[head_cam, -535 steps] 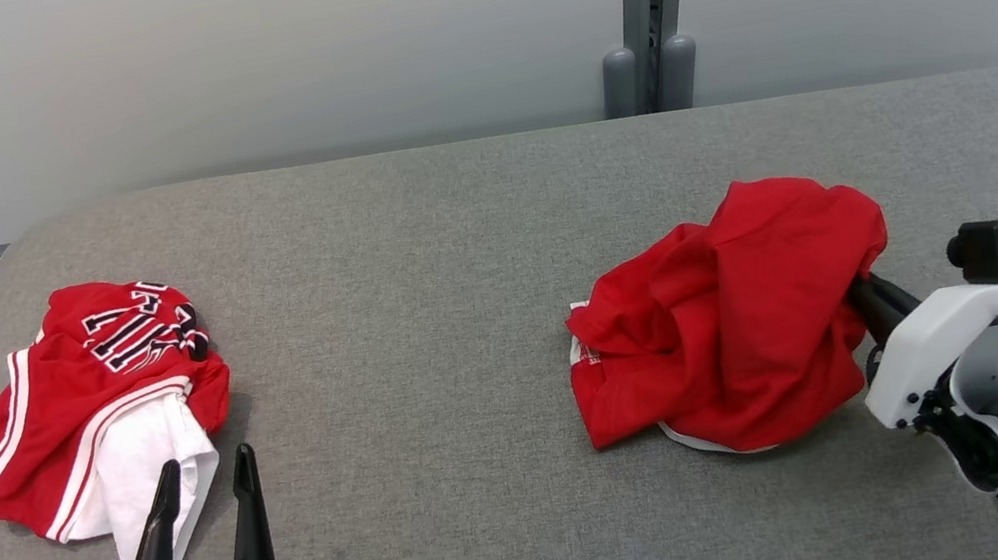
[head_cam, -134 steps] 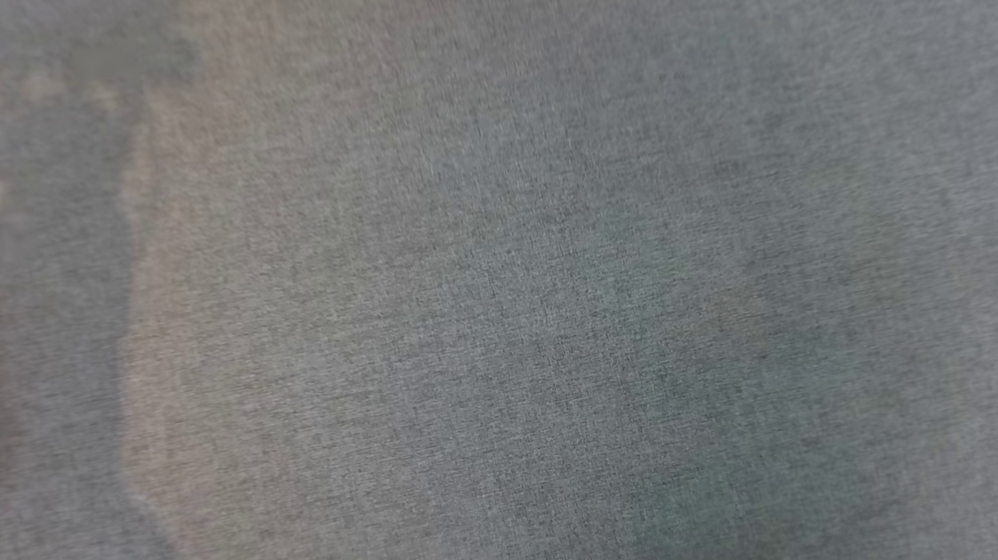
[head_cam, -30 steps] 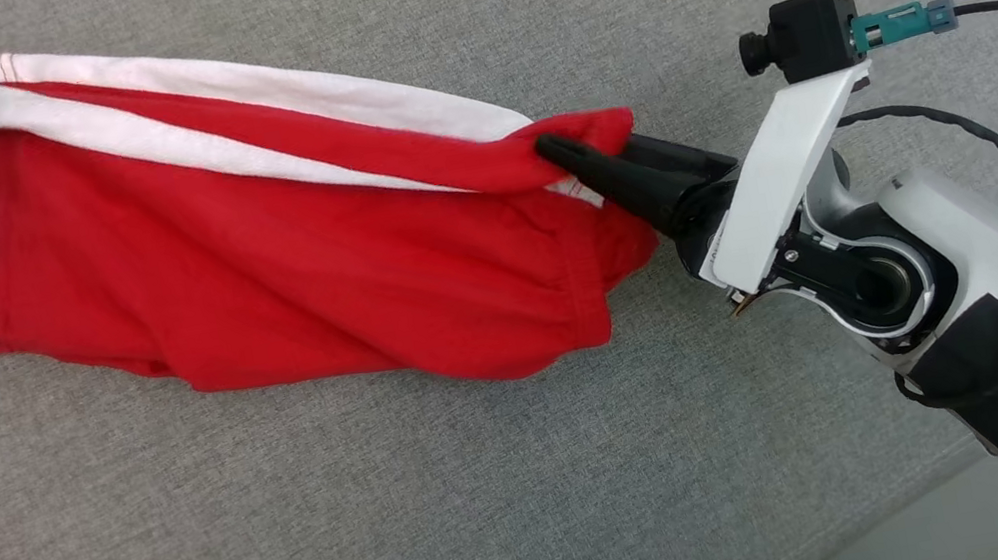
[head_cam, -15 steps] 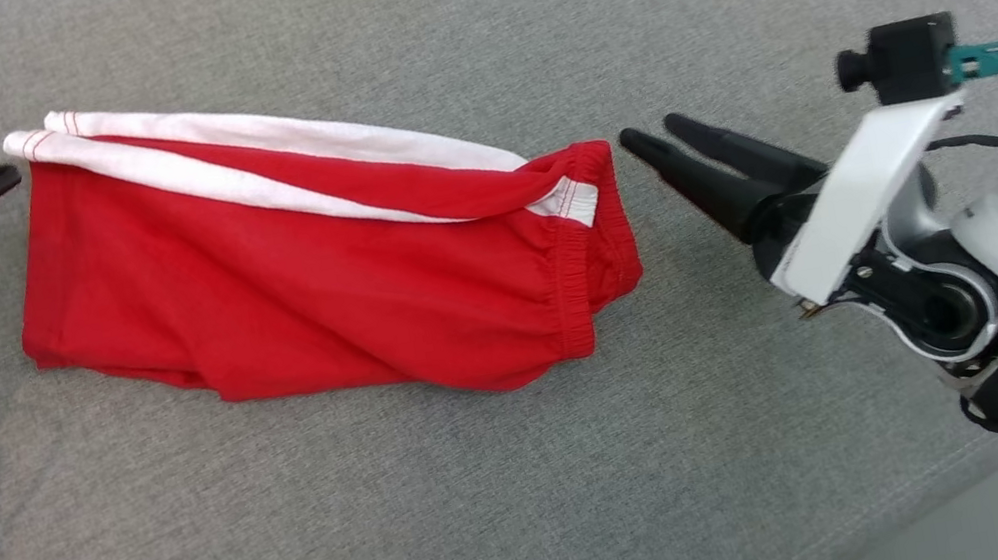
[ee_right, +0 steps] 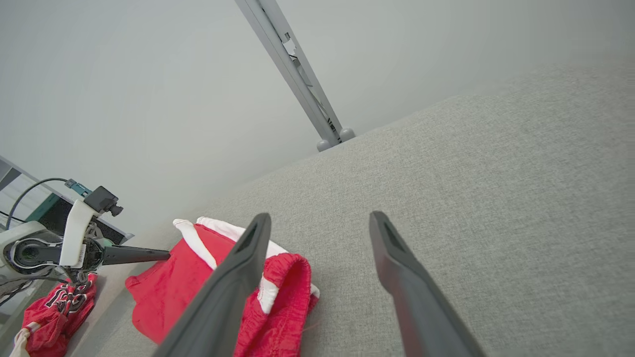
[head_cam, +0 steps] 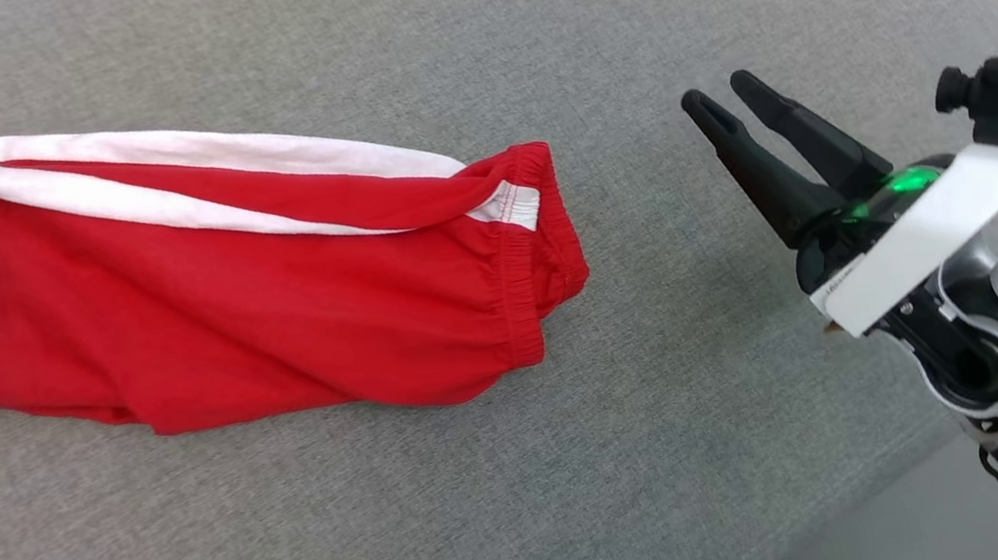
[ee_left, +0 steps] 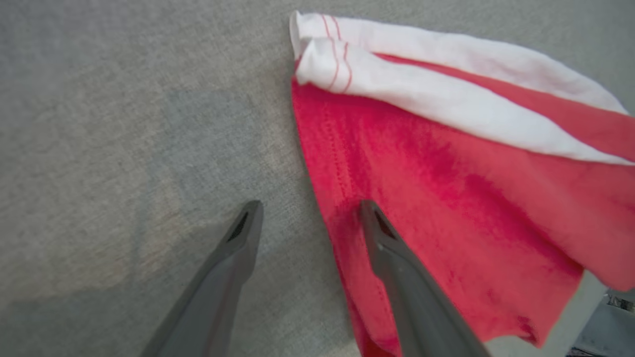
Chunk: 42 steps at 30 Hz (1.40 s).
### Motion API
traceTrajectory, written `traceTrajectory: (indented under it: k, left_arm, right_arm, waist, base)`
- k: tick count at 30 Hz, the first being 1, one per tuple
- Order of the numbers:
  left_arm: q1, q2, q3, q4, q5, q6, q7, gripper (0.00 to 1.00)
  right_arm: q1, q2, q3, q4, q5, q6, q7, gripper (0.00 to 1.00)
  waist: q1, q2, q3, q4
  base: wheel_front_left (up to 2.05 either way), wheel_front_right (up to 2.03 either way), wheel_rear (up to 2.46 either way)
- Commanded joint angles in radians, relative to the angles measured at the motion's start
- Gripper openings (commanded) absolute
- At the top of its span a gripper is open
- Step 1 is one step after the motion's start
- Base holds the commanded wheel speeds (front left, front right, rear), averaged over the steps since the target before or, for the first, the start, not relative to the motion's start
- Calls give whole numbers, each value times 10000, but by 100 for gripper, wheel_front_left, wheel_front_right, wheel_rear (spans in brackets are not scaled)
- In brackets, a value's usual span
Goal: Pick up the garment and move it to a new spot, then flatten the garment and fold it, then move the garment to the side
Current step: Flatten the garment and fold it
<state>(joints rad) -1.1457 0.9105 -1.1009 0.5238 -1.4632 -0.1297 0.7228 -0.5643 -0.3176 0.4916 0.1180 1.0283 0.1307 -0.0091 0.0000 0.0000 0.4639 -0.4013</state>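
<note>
Left gripper [ee_left: 307, 218] hangs open at the leg-hem end of the red shorts [head_cam: 259, 300], one finger over the cloth and one over the grey worktop [head_cam: 496, 503], while my right gripper [head_cam: 719, 93] stands open, well clear of the waistband [head_cam: 516, 287]. If I close from here, I judge I could pinch only the top layer, and a pull would then drag the doubled cloth into creases instead of flattening it. The shorts lie lengthwise across me, hems to my left and waistband pointing right.

Garment [head_cam: 259, 300] between left tool [ee_left: 311, 206], right tool [head_cam: 718, 90]
</note>
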Motion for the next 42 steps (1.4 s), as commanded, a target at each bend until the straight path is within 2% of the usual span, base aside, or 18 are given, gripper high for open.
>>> traceTrajectory:
  k: [1,10,11,12,14,15,29,42]
  left_arm:
    - [143,9,-30,-20,-92,-17,75,100]
    - [217,-17,-67,-781,-633,-19,706,100]
    - [210,-10,-62,-823,-649,-19,722,97]
    - [213,-6,-58,-857,-664,-17,735,73]
    - [222,9,-66,-884,-639,-17,740,11]
    - [244,28,-80,-880,-623,-17,755,0]
    - [1135,-301,-277,-1435,-1179,-18,669,0]
    - [2495,-617,-497,-1942,-1364,-18,-174,0]
  right_arm:
    - [158,17,-108,-52,-98,1,-6,100]
    - [942,485,-903,-548,-574,1,345,100]
    - [997,539,-955,-580,-638,1,394,100]
    - [1039,590,-1004,-599,-671,1,433,100]
    - [1090,692,-1108,-627,-747,1,525,100]
    - [1121,733,-1156,-641,-801,1,594,100]
    - [1473,670,-1615,-375,-979,1,1446,100]
    - [2124,435,-1947,-133,-699,1,1806,100]
  waist:
    - [0,0,89,-87]
    - [0,0,200,-174]
    - [0,0,198,-168]
    - [0,0,194,-161]
    - [0,0,176,-138]
    - [0,0,163,-116]
    - [0,0,-1183,849]
    - [0,0,-2332,1669]
  base:
    - [0,0,0]
    - [0,0,0]
    - [0,0,0]
    - [0,0,0]
    - [0,0,0]
    - [0,0,0]
    - [0,0,0]
    - [0,0,0]
